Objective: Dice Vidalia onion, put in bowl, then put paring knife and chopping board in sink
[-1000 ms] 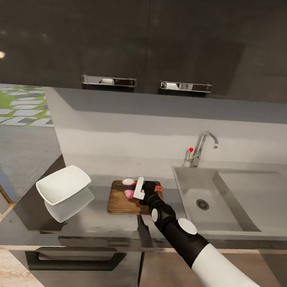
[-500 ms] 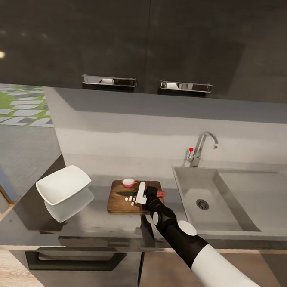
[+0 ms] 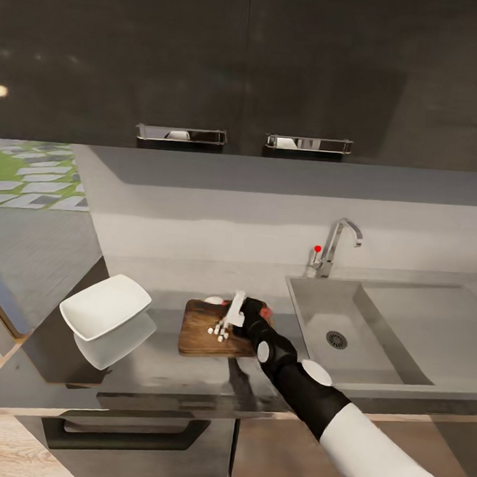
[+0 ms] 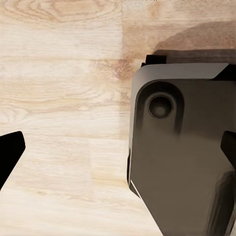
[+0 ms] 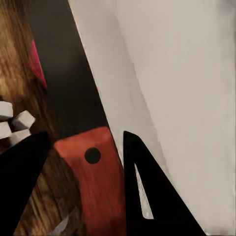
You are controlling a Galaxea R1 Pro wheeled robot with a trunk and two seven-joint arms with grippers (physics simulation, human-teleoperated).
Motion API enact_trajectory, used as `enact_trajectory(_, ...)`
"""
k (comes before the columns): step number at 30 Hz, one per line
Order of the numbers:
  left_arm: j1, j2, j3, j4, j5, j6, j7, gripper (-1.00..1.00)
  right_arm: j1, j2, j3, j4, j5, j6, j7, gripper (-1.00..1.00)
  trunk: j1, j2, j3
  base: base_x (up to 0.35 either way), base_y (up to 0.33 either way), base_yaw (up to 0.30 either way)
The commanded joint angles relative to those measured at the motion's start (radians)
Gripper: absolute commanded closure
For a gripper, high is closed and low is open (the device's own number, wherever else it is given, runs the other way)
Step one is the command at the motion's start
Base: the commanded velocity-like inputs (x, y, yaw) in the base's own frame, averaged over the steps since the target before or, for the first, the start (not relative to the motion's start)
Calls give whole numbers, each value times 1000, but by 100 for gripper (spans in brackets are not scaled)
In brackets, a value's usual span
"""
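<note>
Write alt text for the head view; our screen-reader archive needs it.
The right tool holds the paring knife over a chopping board strewn with diced onion. A white bowl sits left, the sink right.

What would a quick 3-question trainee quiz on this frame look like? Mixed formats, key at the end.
1. True or false: the bowl sits on the chopping board.
2. Multiple choice: the right gripper holds its jaws around A) the faucet B) the paring knife C) the bowl.
3. Fill in: the small white diced onion pieces lie on the ____.

Key: 1 false, the bowl stands apart on the countertop, on the side away from the sink. 2 B, its red handle sits between the jaws in the right wrist view. 3 chopping board.
</note>
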Motion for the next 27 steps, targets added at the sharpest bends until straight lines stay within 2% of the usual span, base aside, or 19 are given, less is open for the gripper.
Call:
enact_trajectory(1,-1,-1,-8,3,7,-1,1,-100,-1,-2,-64,-41,-19,4,8,100,0,-1,-2,0,0,0)
enact_trajectory(3,-1,-1,-8,2,7,-1,1,-100,-1,-4,-192,-114,-54,3,13,100,0,-1,-2,0,0,0)
enact_trajectory(6,-1,-1,-8,2,7,-1,1,-100,-1,-6,-305,-189,-71,3,53,100,0,-1,-2,0,0,0)
enact_trajectory(8,-1,-1,-8,2,7,-1,1,-100,-1,-8,-419,-246,-83,4,111,100,0,-1,-2,0,0,0)
enact_trajectory(10,-1,-1,-8,2,7,0,1,-100,-1,-9,-493,-264,-85,1,147,100,0,-1,-2,0,0,0)
enact_trajectory(11,-1,-1,-8,2,7,0,1,-100,-1,-9,-513,-269,-84,1,157,100,0,-1,-2,0,0,0)
enact_trajectory(16,-1,-1,-8,2,7,0,1,-100,-1,-9,-529,-270,-68,1,164,100,0,-1,-2,0,0,0)
enact_trajectory(18,-1,-1,-8,2,7,0,1,-100,-1,-5,-527,-264,-48,1,161,100,0,-1,-2,38,3,0)
enact_trajectory(21,-1,-1,-8,2,7,0,1,-100,-1,2,-510,-237,10,0,154,100,0,-1,-2,141,91,0)
enact_trajectory(23,-1,-1,-8,2,7,0,1,-100,-1,8,-467,-205,40,0,122,100,0,-1,-2,175,151,0)
enact_trajectory(27,-1,-1,-8,2,7,0,1,-100,-1,32,-304,-75,56,0,-114,100,0,-1,-2,61,74,0)
